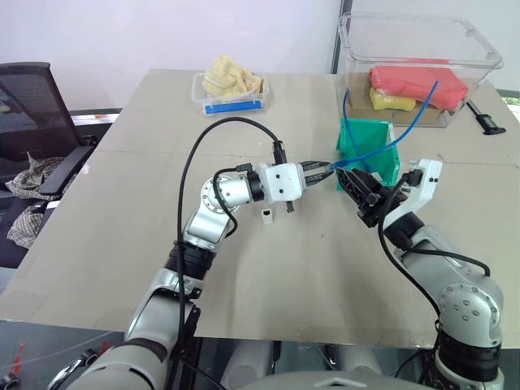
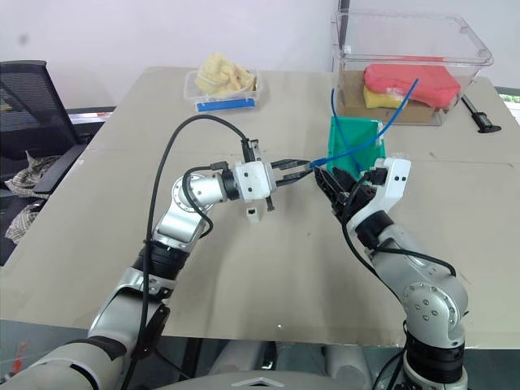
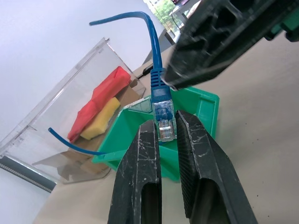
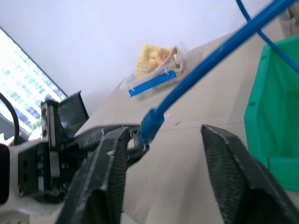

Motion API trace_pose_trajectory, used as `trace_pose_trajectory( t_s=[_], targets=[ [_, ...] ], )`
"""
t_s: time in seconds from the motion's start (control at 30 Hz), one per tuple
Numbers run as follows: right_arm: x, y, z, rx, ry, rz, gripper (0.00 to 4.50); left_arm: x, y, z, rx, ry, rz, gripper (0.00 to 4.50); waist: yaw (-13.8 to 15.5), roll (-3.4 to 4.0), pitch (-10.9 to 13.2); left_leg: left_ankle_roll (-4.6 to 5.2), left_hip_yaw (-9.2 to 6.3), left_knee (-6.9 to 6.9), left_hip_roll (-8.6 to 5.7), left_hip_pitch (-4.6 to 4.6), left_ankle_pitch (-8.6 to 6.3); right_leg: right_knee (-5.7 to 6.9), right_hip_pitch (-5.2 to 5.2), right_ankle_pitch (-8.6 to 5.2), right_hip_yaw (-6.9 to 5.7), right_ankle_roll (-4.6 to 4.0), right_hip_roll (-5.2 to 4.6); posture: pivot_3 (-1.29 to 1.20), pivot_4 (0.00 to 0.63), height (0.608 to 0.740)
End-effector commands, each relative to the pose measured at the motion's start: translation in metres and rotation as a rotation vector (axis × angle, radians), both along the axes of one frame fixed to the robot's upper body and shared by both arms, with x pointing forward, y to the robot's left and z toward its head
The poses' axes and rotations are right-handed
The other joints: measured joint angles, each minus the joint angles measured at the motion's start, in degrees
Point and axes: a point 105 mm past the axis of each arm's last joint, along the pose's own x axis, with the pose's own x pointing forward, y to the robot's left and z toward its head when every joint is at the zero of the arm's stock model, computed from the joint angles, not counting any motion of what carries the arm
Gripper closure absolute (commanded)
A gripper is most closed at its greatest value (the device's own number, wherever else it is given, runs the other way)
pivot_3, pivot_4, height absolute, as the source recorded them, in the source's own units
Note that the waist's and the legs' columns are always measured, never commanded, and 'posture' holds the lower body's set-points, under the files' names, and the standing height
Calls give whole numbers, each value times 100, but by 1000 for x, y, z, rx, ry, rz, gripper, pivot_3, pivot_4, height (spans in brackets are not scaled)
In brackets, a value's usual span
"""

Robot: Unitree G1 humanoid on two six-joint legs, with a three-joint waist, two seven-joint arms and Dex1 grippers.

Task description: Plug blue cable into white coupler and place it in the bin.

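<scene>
Blue cable [image 3: 154,51]: light, springy; left gripper [image 3: 165,128] clamps its clear plug.
You'd grasp the boot; right gripper [image 4: 163,140] stands open around it.

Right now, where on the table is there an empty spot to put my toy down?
The near table in front of the white coupler is bare, and so is the left side. It is crowded by the bin, where both grippers meet at the blue cable, and at the clear tub.
</scene>
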Motion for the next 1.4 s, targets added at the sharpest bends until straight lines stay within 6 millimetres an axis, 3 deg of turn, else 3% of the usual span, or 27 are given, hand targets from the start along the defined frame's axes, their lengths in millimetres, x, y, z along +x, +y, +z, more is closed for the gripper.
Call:
trace_pose_trajectory(
  t_s=[0.03, 0.4, 0.57, 0.6, 0.87, 1.03, 1.17, 1.3, 1.4],
  targets=[
    [-2, 4, 11, 41, -47, 20, 2060, -3, 0, 9, -28, -32, -17, 4500, -36, 0, 0, 0, 0, 0, 0, 0, 0, 1, -1, 0, 0, 0, 0, 0, 150, 740],
    [3, 13, 14, 60, -53, 75, 2060, -15, -3, 3, -42, -14, -47, 4500, -104, 1, -1, 14, 0, 0, 1, 3, -8, 17, -9, 0, 5, 0, 3, 0, 150, 740],
    [2, 16, 14, 55, -48, 118, 4279, -18, -3, 5, -50, -16, -50, 4500, -97, 1, 0, 12, 1, 0, 1, 1, -7, 17, -12, 0, 6, -1, 2, 0, 150, 740],
    [1, 17, 13, 53, -46, 127, 4461, -19, -3, 5, -50, -16, -50, 4500, -97, 1, -1, 13, 1, 0, 1, 1, -8, 17, -12, 0, 6, 0, 2, 0, 150, 740],
    [-3, 23, 9, 47, -26, 177, 4461, -19, -4, 9, -73, 20, -54, 4500, -98, 1, 0, 16, 1, 0, 1, 2, -9, 18, -12, 0, 6, -1, 3, 0, 150, 740],
    [0, 9, 13, 71, -34, 128, 4500, -14, 10, 9, -171, 276, -32, 2258, -107, 1, 0, 17, 0, 0, 3, 1, -10, 18, -13, 0, 6, 0, 3, 0, 150, 740],
    [-3, -4, 12, 67, -29, 98, 4500, -6, 44, 10, -201, 509, -10, 478, -123, 2, 0, 20, 0, 0, 5, 3, -11, 21, -13, -1, 6, 0, 7, 0, 150, 740],
    [-6, -17, 7, 62, -16, 64, 4500, -6, 91, -10, -109, 708, 24, 478, -190, 4, 1, 21, 1, -1, 9, 4, -12, 23, -14, -2, 6, -2, 13, 0, 150, 740],
    [-8, -21, 3, 56, -5, 51, 4500, -10, 105, -26, -29, 773, 36, 478, -209, 4, 2, 21, 3, -2, 9, 4, -12, 20, -13, -2, 6, -2, 12, 0, 150, 740]
  ],
)
